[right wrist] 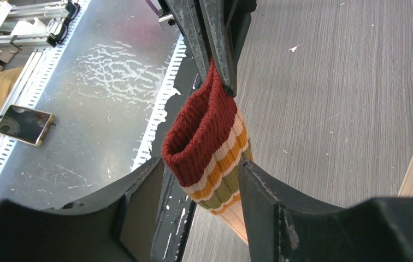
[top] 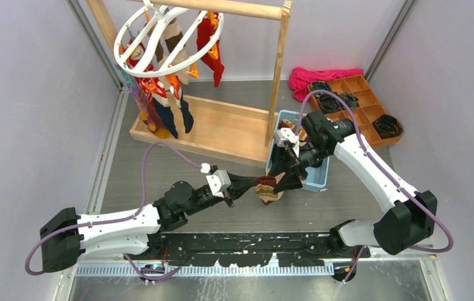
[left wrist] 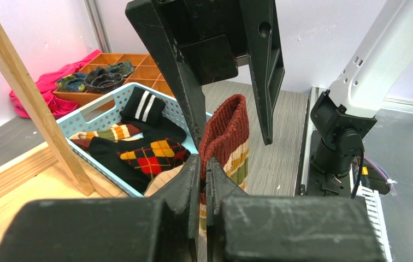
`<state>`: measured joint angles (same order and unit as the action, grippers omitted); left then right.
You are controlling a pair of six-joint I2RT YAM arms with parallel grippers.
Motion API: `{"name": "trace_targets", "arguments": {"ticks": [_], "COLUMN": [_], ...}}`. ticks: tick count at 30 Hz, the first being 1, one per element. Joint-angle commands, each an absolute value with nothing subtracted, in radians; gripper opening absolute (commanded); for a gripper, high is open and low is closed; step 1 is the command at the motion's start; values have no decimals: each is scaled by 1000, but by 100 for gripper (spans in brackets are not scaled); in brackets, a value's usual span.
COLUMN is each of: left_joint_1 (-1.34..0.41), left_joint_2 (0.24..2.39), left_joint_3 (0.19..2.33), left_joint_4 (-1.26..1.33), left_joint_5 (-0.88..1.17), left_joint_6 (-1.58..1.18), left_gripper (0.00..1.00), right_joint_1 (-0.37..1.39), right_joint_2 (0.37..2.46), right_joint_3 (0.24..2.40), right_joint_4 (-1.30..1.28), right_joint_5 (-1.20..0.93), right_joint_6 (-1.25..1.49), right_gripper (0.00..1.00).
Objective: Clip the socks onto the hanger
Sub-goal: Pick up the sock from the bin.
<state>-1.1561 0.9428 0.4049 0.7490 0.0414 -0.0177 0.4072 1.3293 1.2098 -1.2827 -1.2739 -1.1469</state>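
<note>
Striped sock [top: 269, 188]: red ribbed cuff uppermost and open, body hanging in mid-air.
Hanger [top: 120, 55]: white ring, tilted, clipped socks [top: 159, 108] dangling.

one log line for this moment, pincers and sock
left pincer: shut on sock cuff | right pincer: open, straddling sock | sock: not yet clipped to hanger

orange divider tray [top: 355, 83] back right with some dark bundles in it, pink cloth [top: 322, 76] bunched up touching its far-left corner, light blue slotted basket [top: 317, 180] just beside the wooden rack [top: 222, 128], grey woodgrain tabletop [top: 128, 182], phone [right wrist: 24, 124] lying on the metal strip
</note>
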Motion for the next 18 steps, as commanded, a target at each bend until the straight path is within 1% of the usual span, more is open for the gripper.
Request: {"name": "trace_targets", "arguments": {"ticks": [1,10,15,18], "left_joint_1": [-1152,-1152,-1152,-1152], "left_joint_2": [930,939,937,934], "left_joint_3": [414,414,411,408], "left_joint_4": [797,813,815,815], "left_joint_5": [21,26,25,22], "left_joint_6": [-9,-27,-33,-36], "left_gripper": [0,0,0,0], "right_joint_1": [421,431,432,434], "right_joint_2": [1326,1328,1327,1327], "right_joint_3": [1239,1234,1232,1234], "right_joint_4": [-1240,-1165,-1142,-1133], "right_joint_5": [-1316,-1313,-1301,-1299], "right_joint_6": [-1103,-1002,-972,-955], "right_gripper": [57,49,35,24]}}
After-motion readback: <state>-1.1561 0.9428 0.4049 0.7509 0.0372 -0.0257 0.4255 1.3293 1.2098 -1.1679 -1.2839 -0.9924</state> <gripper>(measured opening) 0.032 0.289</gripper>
